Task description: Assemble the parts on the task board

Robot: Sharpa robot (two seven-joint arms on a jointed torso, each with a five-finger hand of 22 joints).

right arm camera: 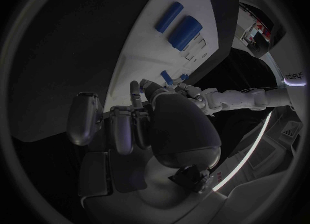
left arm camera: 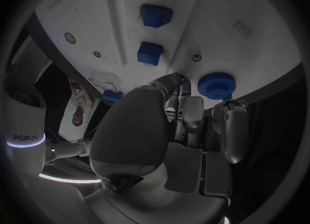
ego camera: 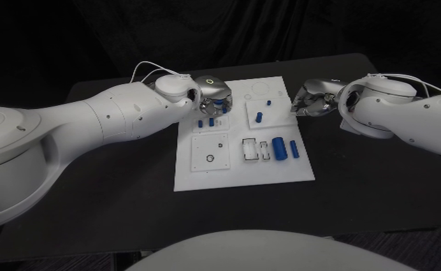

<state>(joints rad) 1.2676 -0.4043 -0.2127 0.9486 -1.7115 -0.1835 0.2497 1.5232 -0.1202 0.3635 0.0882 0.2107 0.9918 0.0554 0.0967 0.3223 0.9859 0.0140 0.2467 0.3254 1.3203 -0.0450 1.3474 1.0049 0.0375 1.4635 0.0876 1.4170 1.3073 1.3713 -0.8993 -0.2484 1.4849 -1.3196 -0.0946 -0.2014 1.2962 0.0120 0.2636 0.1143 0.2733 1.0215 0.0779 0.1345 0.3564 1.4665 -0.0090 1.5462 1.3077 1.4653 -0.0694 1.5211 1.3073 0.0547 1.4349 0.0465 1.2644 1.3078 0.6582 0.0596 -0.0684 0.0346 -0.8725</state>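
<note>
Since hovering over the task board (ego camera: 241,180)'s upper left, left hand (ego camera: 210,94) sits nearest the blue parts (ego camera: 211,122) just below it, fingers loosely apart, empty; right hand (ego camera: 311,104) curled, off the board's right edge.

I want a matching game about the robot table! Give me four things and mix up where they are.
Things:
1. left hand
2. right hand
3. two blue cylinders
4. small black ring

Places:
A. lying side by side in the board's near right part
B. beside the right edge of the white task board, over the black table
C. on the square panel in the board's near left part
D. over the board's far left corner

Pairs: 1-D, 2-B, 3-A, 4-C
</note>
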